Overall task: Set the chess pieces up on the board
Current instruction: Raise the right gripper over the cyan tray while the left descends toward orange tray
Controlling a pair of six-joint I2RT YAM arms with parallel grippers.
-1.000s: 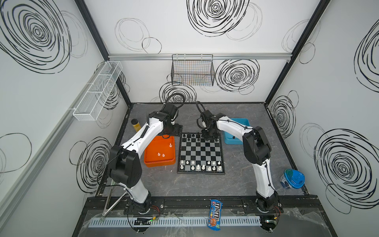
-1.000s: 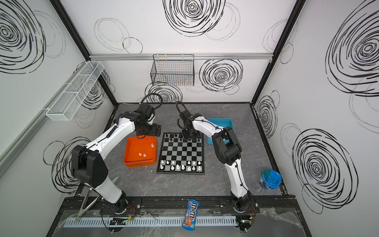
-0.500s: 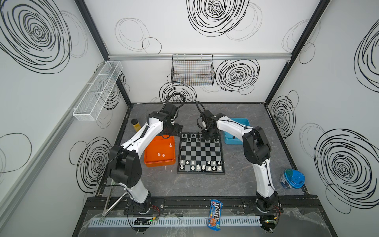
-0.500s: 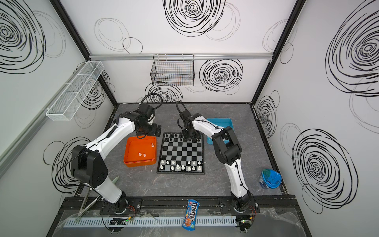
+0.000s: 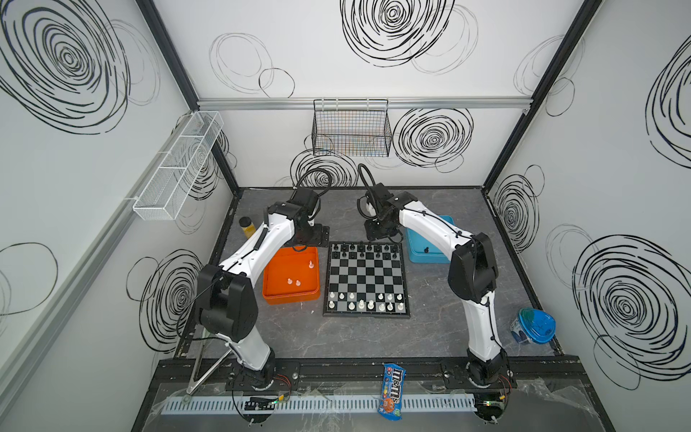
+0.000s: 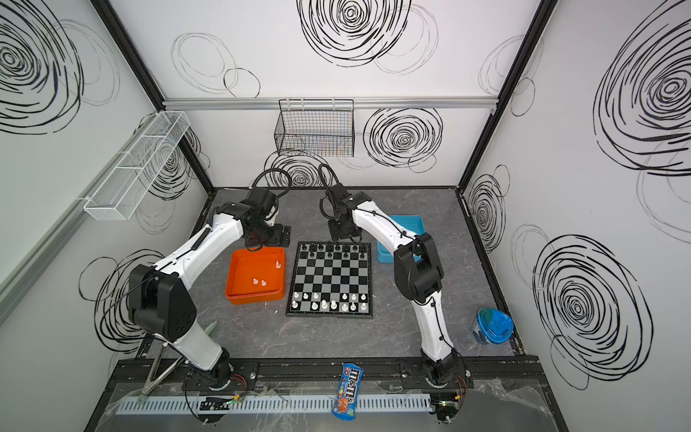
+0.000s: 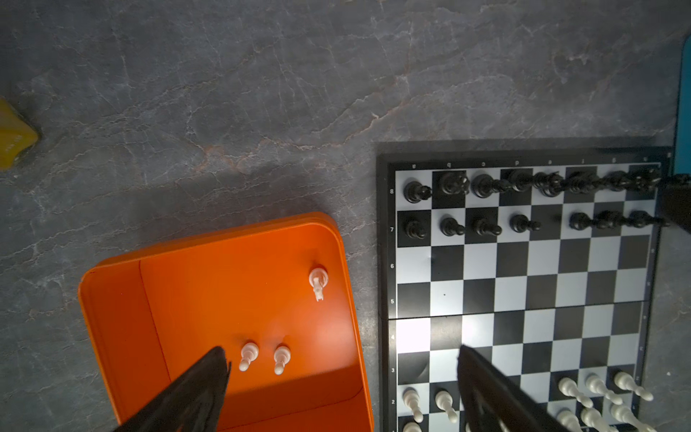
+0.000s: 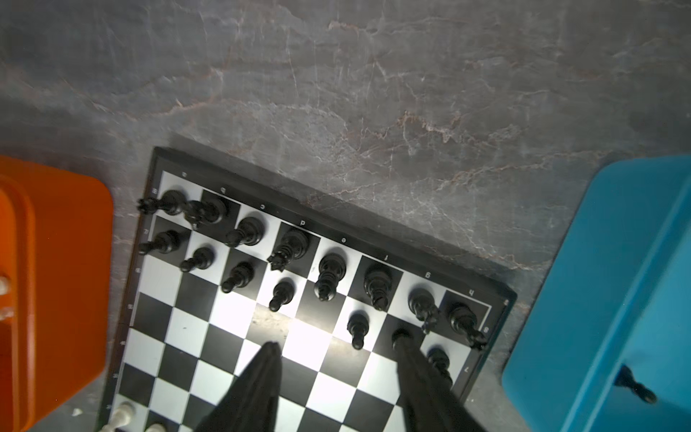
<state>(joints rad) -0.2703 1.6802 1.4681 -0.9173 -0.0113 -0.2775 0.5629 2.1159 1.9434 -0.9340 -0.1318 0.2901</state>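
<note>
The board lies mid-table, with black pieces in its two far rows and white pieces in its two near rows. My right gripper hangs open over the far right squares. A black pawn stands free just past its fingertips, and one finger partly hides two more pawns. My left gripper is wide open and empty, above the gap between the orange tray and the board. Three white pieces lie in that tray. One black pawn lies in the blue tray.
A yellow bottle stands at the far left of the table. A blue-lidded tub sits near the right wall. An m&m's bag lies on the front rail. A wire basket hangs on the back wall.
My right gripper's jaws have parted above the board's far right rows. My right arm has moved up and back off the pieces, and my left arm has shifted slightly left.
</note>
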